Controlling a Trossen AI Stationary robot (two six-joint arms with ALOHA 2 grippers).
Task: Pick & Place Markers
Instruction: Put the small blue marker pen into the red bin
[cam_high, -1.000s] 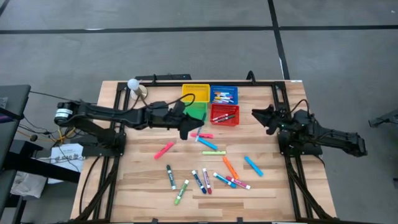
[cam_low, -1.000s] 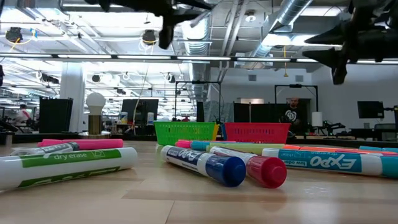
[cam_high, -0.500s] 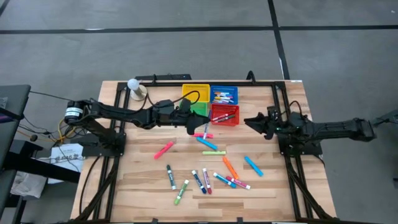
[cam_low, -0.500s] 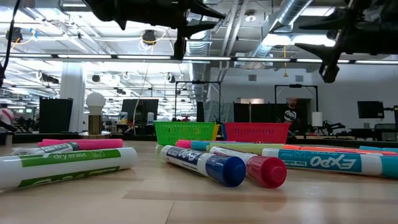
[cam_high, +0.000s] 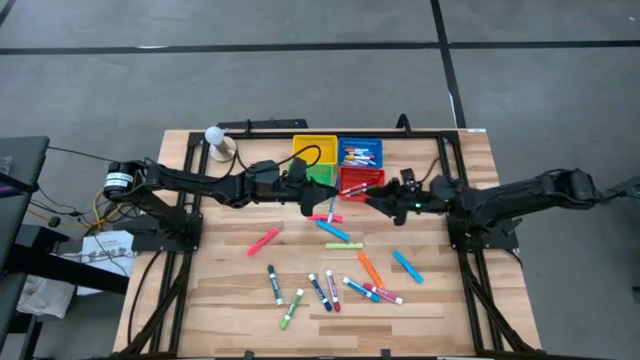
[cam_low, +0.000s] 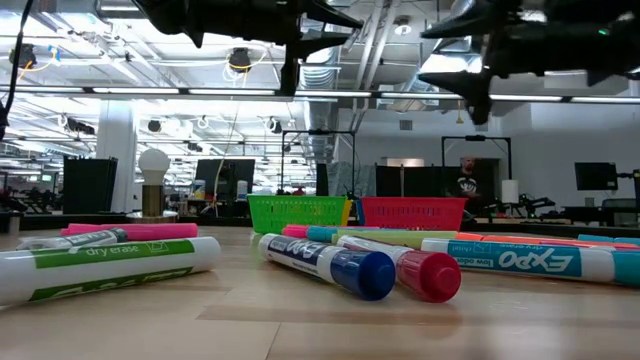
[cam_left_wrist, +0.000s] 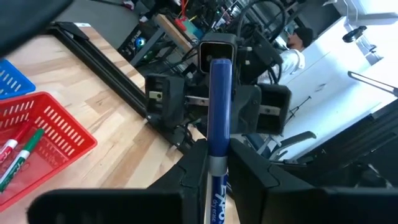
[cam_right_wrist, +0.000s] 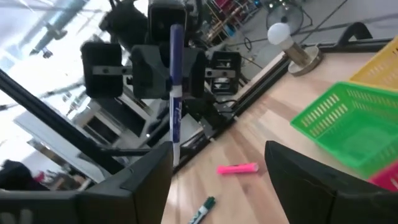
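Mid-table by the baskets: left claw (cam_high: 306, 196) pinching a blue marker (cam_left_wrist: 218, 118) at a slant; right claw (cam_high: 375, 198) spread, facing it. Seemingly handing over; next needing right claw closing on it.

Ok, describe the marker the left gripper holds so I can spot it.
Find the red basket. Just in front of it the left gripper is shut on a blue marker. It alone is off the table, slanted, facing the open right gripper.

Glossy plastic markers (cam_low: 330, 265) lie on a smooth, pale wooden table (cam_high: 230, 290).
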